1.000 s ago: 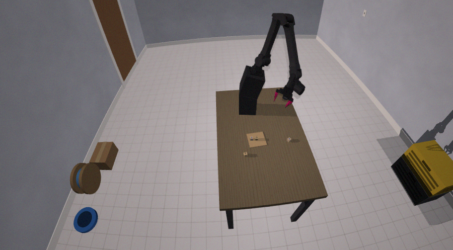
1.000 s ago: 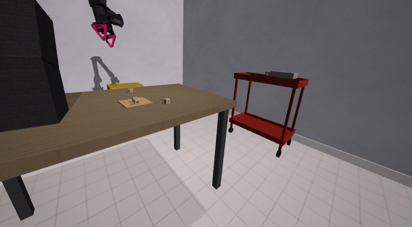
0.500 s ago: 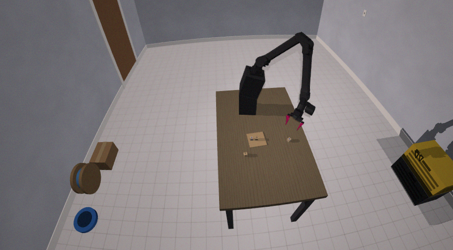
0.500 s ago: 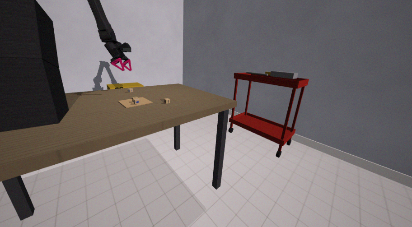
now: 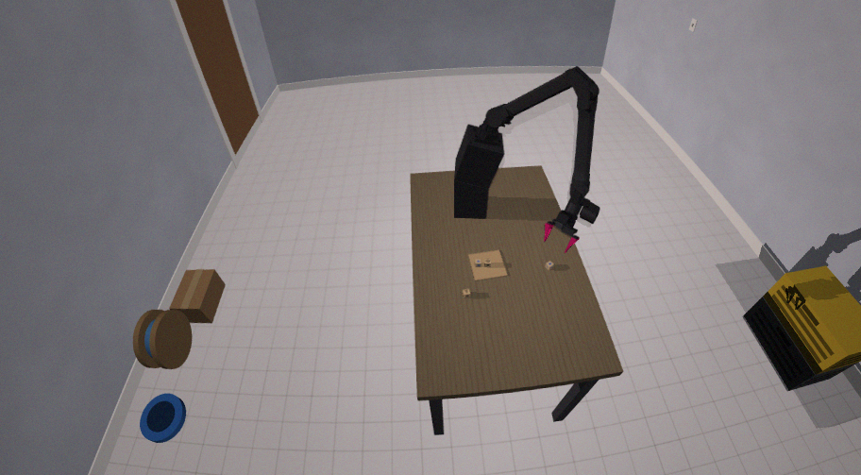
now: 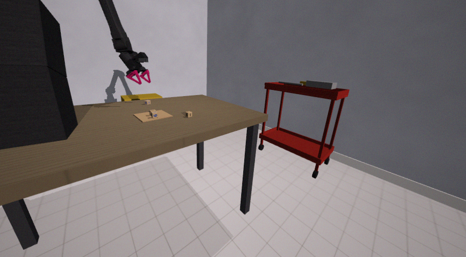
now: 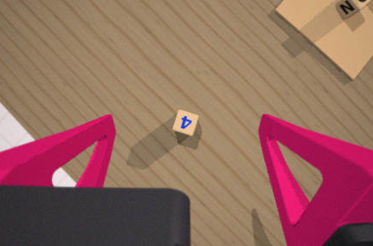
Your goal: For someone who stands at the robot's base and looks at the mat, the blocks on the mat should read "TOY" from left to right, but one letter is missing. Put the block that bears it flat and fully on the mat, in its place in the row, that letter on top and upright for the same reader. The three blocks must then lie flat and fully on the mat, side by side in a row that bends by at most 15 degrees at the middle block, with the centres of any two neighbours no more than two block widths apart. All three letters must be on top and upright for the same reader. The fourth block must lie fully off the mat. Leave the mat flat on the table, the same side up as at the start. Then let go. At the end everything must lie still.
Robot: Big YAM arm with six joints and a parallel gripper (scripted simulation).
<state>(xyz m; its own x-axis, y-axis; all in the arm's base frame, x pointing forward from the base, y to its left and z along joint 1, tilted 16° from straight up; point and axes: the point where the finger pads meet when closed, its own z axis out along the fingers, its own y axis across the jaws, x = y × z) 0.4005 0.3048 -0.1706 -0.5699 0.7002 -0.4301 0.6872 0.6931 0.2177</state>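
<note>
Gripper point(image 7: 186, 156): fingers spread wide, nothing held. Block point(image 7: 185, 122) sits below, between fingers; you should descend centred, square to its faces.

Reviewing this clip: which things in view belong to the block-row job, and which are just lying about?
Job:
tan square mat
two lettered wooden blocks on mat
wooden block marked 4
other loose wooden block
open pink-fingered tool

Lying about:
red two-shelf cart
cardboard box
wooden cable spool
blue round bowl
</note>
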